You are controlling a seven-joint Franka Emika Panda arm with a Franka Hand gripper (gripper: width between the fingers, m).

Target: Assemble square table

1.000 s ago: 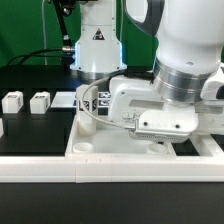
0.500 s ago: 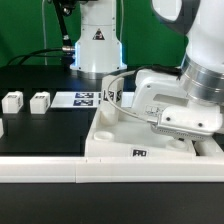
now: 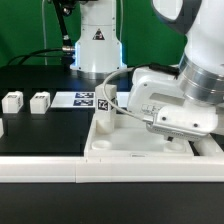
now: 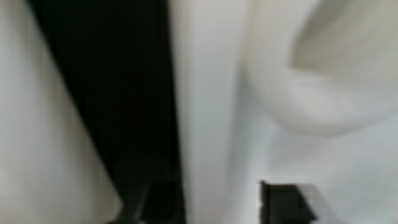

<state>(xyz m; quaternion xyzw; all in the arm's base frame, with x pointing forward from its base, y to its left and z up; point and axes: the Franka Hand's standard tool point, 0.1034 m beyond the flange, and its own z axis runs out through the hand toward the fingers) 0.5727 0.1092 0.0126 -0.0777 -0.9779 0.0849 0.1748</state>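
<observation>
The square table slab (image 3: 128, 142), white with raised corner sockets, lies at the exterior view's right. A white tagged leg (image 3: 108, 98) stands at its far left corner. My gripper (image 4: 222, 205) is low over the slab's right part, and the hand hides the fingers in the exterior view. In the wrist view the two dark fingertips (image 4: 294, 203) stand on either side of a white wall of the slab (image 4: 214, 100), starting to open. Two more legs (image 3: 12, 101) (image 3: 40, 101) sit on the black table at the left, and a third one (image 3: 2, 127) shows at the left edge.
The marker board (image 3: 84, 98) lies flat behind the slab, in front of the arm's base (image 3: 95, 45). A long white rail (image 3: 50, 170) runs along the front of the table. A thin cable loops from the hand over the slab's far side.
The slab and my hand have moved toward the exterior view's right. A tag that showed on the slab's front edge half a second ago is out of sight now.
</observation>
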